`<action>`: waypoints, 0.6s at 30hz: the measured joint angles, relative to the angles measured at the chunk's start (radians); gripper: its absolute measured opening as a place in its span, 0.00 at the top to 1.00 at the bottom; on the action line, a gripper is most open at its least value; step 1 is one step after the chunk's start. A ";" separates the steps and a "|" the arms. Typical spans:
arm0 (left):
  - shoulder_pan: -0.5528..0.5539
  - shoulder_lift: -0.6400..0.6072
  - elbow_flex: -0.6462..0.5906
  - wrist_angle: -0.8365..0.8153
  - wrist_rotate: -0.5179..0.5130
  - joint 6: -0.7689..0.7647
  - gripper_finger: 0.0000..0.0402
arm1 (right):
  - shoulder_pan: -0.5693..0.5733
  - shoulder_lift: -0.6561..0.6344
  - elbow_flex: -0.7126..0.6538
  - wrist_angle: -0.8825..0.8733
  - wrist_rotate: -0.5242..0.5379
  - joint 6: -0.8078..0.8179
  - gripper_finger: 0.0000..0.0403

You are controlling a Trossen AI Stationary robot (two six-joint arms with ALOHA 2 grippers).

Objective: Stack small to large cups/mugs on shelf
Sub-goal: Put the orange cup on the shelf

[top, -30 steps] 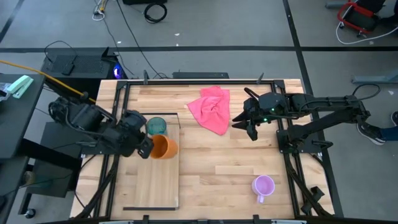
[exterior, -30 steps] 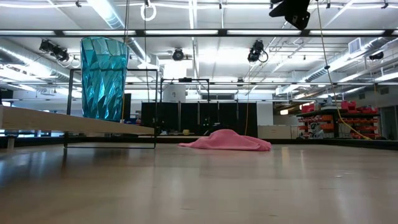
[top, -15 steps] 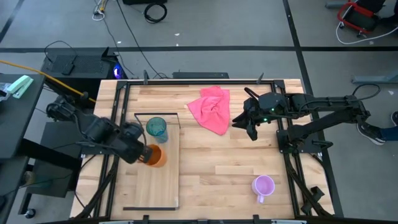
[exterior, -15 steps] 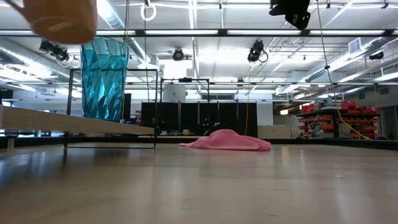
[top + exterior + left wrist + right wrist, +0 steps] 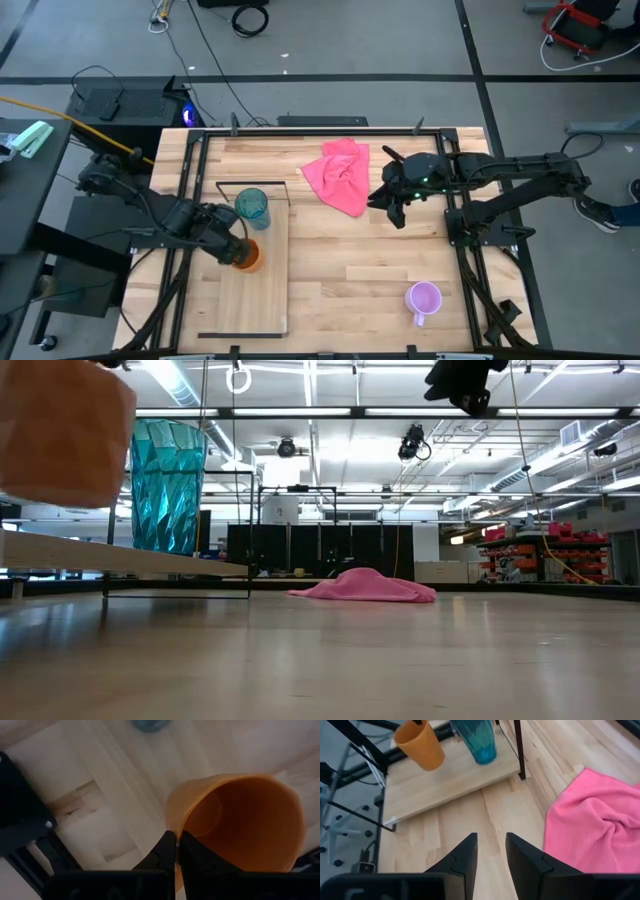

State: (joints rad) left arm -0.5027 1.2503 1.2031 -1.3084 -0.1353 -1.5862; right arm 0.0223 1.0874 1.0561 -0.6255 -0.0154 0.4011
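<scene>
Just above the shelf at the high view's lower left, your left gripper is pinching the orange mug by its rim, probably for placing it beside the teal tumbler, while your right gripper is waiting narrowly open near the pink cloth.

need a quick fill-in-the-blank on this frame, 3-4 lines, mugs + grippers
1. The left gripper is shut on the rim of the ____ mug.
2. The teal tumbler stands on the ____.
3. The right gripper is open above the table, beside the ____ cloth.
4. The lilac mug sits on the ____, off the shelf.

Missing words: orange; shelf; pink; tabletop
</scene>
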 joint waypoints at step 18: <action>0.114 0.127 -0.006 0.023 0.097 0.420 0.96 | 0.001 0.093 0.000 0.005 -0.011 -0.003 0.73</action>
State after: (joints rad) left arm -0.3885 1.3771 1.1969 -1.2852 -0.0382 -1.1662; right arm 0.0231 1.1801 1.0561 -0.6209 -0.0269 0.3977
